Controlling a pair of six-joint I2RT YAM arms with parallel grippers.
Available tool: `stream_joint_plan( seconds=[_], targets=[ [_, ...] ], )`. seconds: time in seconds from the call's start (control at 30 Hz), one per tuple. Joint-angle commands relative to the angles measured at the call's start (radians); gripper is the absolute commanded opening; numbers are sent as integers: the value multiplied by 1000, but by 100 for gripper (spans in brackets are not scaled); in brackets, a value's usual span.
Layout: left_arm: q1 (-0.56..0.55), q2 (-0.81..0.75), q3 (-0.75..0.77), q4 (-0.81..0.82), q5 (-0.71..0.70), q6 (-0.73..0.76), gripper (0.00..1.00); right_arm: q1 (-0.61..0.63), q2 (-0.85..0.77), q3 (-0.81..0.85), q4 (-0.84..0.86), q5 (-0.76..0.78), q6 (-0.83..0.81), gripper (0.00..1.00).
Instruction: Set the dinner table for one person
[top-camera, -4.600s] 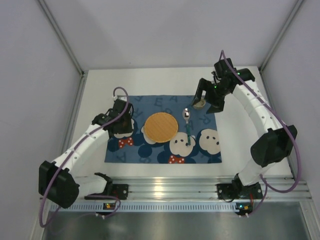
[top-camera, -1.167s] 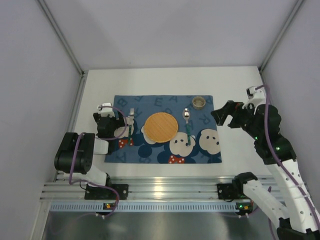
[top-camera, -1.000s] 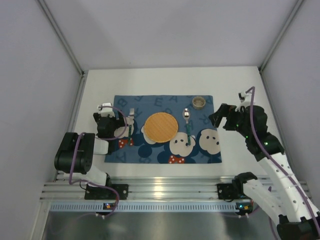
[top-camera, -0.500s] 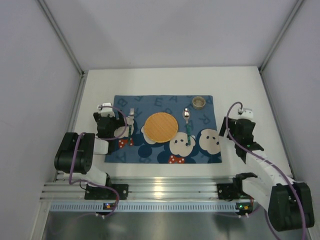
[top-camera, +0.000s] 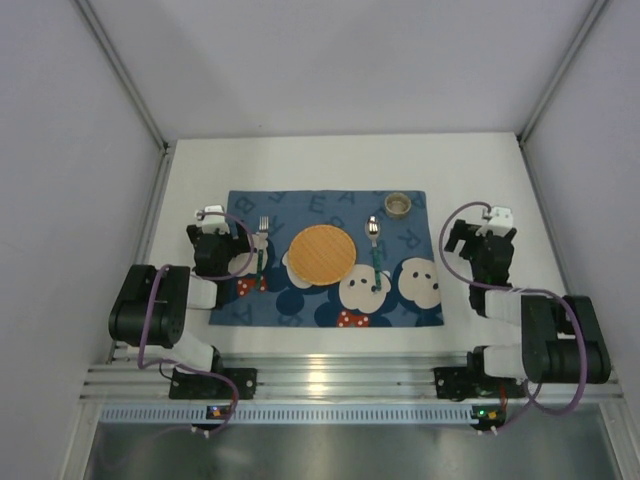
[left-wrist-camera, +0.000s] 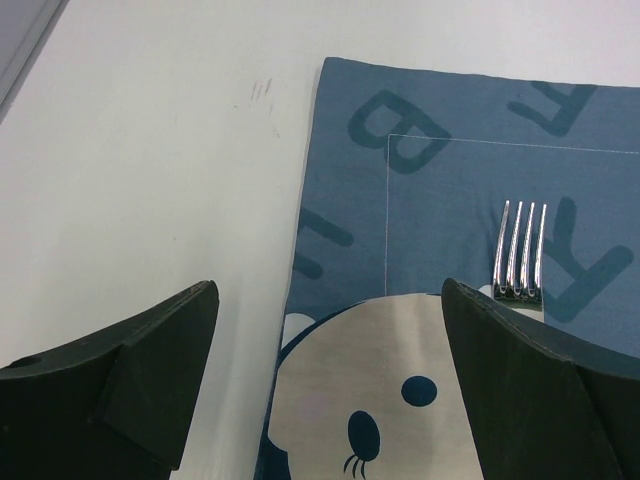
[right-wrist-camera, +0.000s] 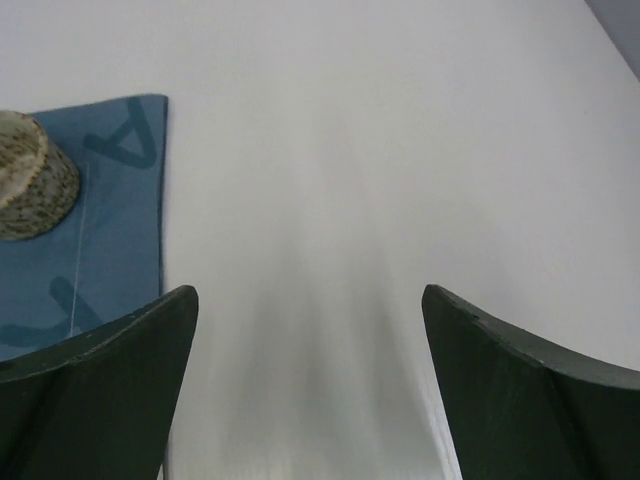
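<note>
Once cup (top-camera: 398, 204) released, right gripper (right-wrist-camera: 308, 292) retracted — open

Plain grey walls (top-camera: 330, 60) on three sides

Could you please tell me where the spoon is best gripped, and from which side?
Probably take the spoon by its green handle, from straight above, closing across its width. It lies flat on the placemat, and the slim handle is clear of the plate.
</note>
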Motion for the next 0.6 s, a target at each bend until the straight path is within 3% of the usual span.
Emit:
stream_joint_plan(
  seconds=[0.0, 0.07, 0.13, 0.57],
  targets=[
    [7, 0, -10, 82, 12, 8, 98, -11, 72, 4, 322, -83, -83, 96],
    [7, 0, -10, 82, 12, 8, 99, 0, 125, 2, 372, -155, -119, 100],
    [7, 0, -10, 82, 12, 8, 99, 51, 151, -7, 404, -111, -166, 100],
    [7, 0, -10, 84, 12, 8, 98, 50, 155, 2, 395, -74, -150, 100]
  ],
)
